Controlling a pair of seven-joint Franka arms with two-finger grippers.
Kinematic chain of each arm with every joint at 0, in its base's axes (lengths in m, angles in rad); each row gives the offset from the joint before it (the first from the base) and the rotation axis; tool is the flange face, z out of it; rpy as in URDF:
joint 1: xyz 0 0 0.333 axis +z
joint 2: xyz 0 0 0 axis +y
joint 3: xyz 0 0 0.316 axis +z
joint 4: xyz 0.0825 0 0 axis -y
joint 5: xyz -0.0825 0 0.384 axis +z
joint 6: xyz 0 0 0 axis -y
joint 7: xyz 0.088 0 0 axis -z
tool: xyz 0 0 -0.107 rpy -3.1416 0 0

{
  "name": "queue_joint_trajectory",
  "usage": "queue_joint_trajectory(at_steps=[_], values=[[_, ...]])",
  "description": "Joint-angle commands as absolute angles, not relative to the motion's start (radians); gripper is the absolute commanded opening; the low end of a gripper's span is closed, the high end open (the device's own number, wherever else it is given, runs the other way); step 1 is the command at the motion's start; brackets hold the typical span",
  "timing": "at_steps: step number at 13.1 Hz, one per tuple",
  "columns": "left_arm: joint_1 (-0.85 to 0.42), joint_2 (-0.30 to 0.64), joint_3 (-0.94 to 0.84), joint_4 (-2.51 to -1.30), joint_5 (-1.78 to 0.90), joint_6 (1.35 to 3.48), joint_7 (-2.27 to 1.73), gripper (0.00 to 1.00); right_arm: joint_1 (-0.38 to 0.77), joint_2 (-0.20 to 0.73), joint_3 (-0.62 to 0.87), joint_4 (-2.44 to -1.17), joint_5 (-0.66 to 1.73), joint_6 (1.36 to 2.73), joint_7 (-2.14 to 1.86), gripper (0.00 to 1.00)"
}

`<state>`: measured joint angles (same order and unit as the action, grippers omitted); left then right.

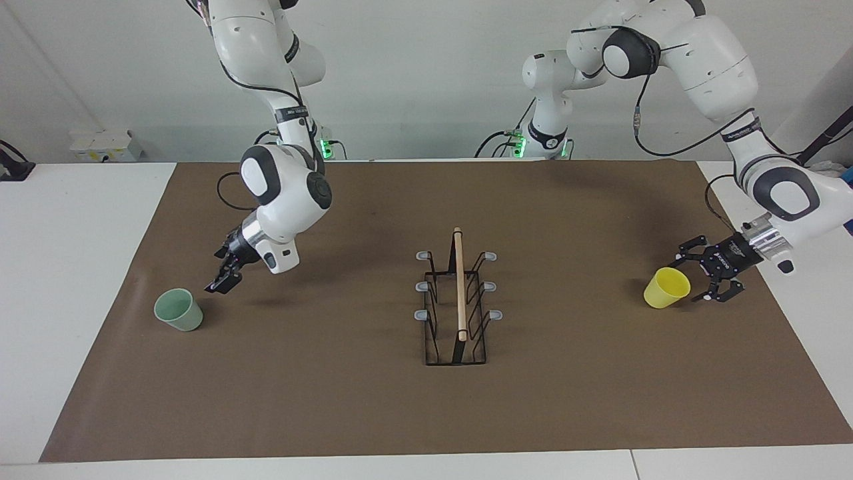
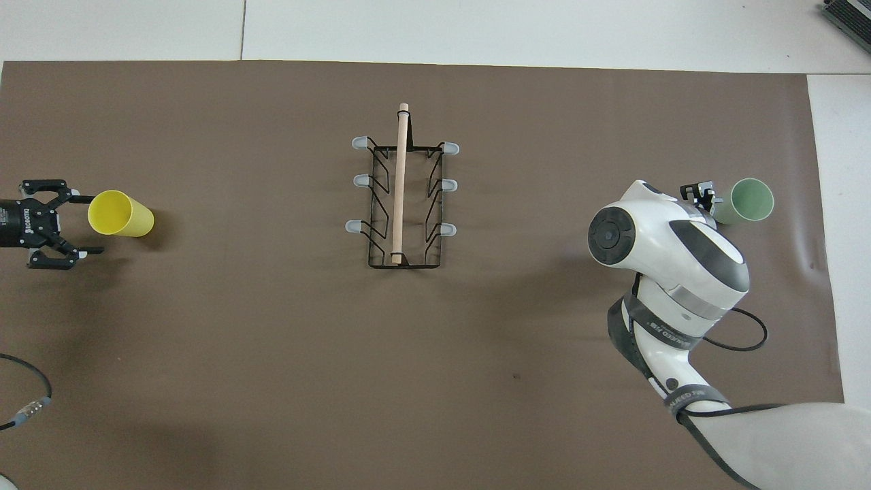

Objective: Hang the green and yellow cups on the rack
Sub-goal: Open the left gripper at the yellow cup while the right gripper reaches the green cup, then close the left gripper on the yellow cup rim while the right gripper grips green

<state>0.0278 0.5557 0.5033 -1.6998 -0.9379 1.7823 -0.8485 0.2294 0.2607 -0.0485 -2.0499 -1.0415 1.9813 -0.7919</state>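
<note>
Nothing hangs yet: the right claw (image 1: 223, 277) hovers open by the green cup (image 1: 178, 309), the left claw (image 1: 708, 273) open just beside the yellow cup. Both cups rest on the tabletop (image 1: 600, 400), each toward its arm's end, level with the rack (image 1: 458, 300), whose prongs stand bare mid-table.
</note>
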Motion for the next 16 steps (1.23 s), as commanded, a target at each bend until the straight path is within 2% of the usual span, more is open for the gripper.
queue_joint_trajectory(at_steps=[1, 4, 7, 16], values=[[0.006, 0.538, 0.509, -1.772, -1.014, 1.848, -0.821, 1.00, 0.222, 0.305, -0.043, -2.045, -1.130, 2.003, -0.697, 1.00], [0.057, 0.543, 0.509, -1.792, -1.170, 1.803, -0.825, 1.00, 0.221, 0.333, -0.043, -2.045, -1.169, 2.039, -0.669, 1.00], [0.041, 0.545, 0.508, -1.861, -1.253, 1.841, -0.798, 1.00, 0.210, 0.360, -0.043, -2.045, -1.247, 2.088, -0.632, 1.00], [0.006, 0.529, 0.500, -1.913, -1.325, 1.830, -0.667, 1.00, 0.143, 0.411, -0.044, -2.037, -1.390, 2.152, -0.574, 1.00]])
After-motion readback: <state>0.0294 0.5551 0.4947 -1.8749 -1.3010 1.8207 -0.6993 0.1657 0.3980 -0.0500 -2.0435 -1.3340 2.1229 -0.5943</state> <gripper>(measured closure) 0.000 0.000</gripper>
